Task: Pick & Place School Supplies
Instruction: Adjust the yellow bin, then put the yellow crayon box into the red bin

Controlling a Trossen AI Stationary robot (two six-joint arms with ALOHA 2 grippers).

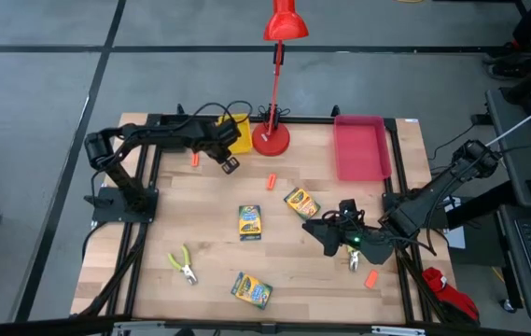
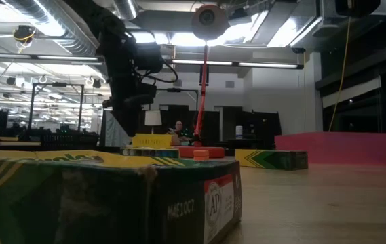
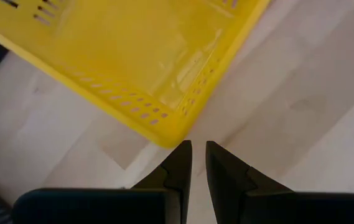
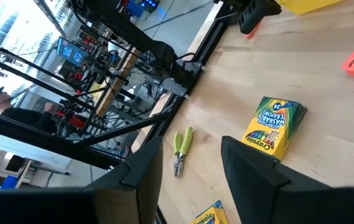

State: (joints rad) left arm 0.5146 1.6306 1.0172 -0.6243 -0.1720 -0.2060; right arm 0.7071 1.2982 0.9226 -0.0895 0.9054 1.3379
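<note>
Three yellow-and-green crayon boxes [image 1: 249, 221] [image 1: 300, 202] [image 1: 251, 289] lie flat on the wooden table. Orange pieces lie at the far left [image 1: 193, 160], the middle [image 1: 271, 180] and the near right [image 1: 371, 278]. One pair of lime-handled pliers [image 1: 183, 264] lies near left, another [image 1: 352, 259] beside my right arm. My left gripper [image 1: 230, 165] [image 3: 198, 146] points down just off the near corner of the yellow tray [image 3: 158, 74], open by a narrow slit, with nothing in it. My right gripper [image 1: 316, 229] [image 4: 192, 142] hovers open over the near right, holding nothing.
A red desk lamp [image 1: 271, 138] stands at the far middle, between the yellow tray [image 1: 239, 131] and a pink tray [image 1: 360, 147] at the far right. The black frame rail [image 1: 274, 119] runs along the far edge. One pair of pliers lies between the crayon boxes and the left edge.
</note>
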